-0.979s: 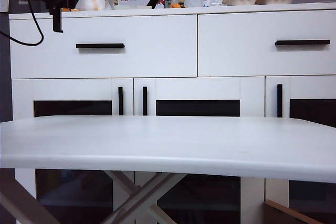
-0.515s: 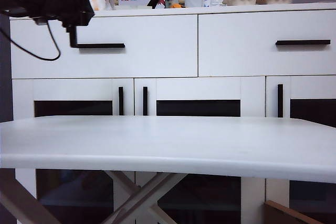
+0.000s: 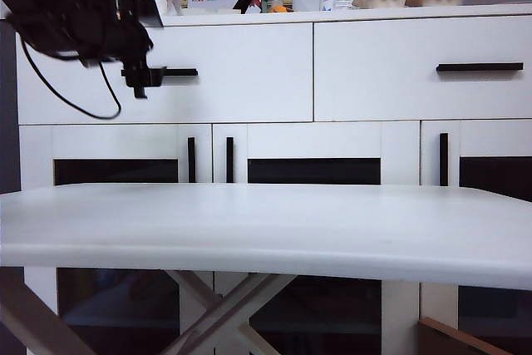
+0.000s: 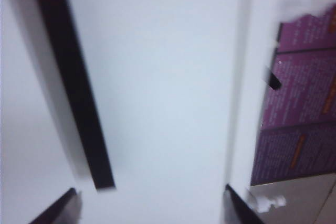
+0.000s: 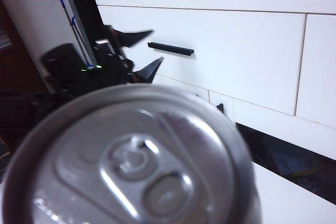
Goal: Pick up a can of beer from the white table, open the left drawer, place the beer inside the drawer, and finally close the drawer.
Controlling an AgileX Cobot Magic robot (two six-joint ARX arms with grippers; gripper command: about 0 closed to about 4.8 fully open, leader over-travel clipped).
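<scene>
White cabinet front (image 3: pixel 249 81) fills the background, clutter along its top, white table (image 3: pixel 266 230) across the foreground, bare in the exterior view.

Can of beer (image 5: pixel 131 166): seen only in the right wrist view, close under the camera, top end on. Silver lid, pull tab intact, rim a bit blurred; label not visible from this angle. It sits right at the right tool, whose fingers are hidden behind it. Judged: carried by the right arm, since it hangs off the table, in front of the cabinet, but whether those fingers clamp it cannot be told from the pictures. Right tool does not show in the exterior view at all.

What changed: a second ago the left tool (image 3: pixel 143 79) hung high near the cabinet's top left corner, fingers pressed together. Now it has come down and across to the black bar handle (image 3: pixel 162 73) of the left drawer (image 3: pixel 241 72), and its fingers are spread (two dark tips flank the drawer front in the left wrist view, handle (image 4: pixel 73 87) running between them; the right wrist view also shows them apart (image 5: pixel 137 51)). It reads as straddling the near end of the bar, not yet pinching it; actual contact unclear.

Meaning: pick-up looks done, and the drawer-opening step is just starting. Drawer front is flush with its neighbour, so shut. Next calls for closing on the bar and pulling straight out (a slip off the thin bar is the risk).
</scene>
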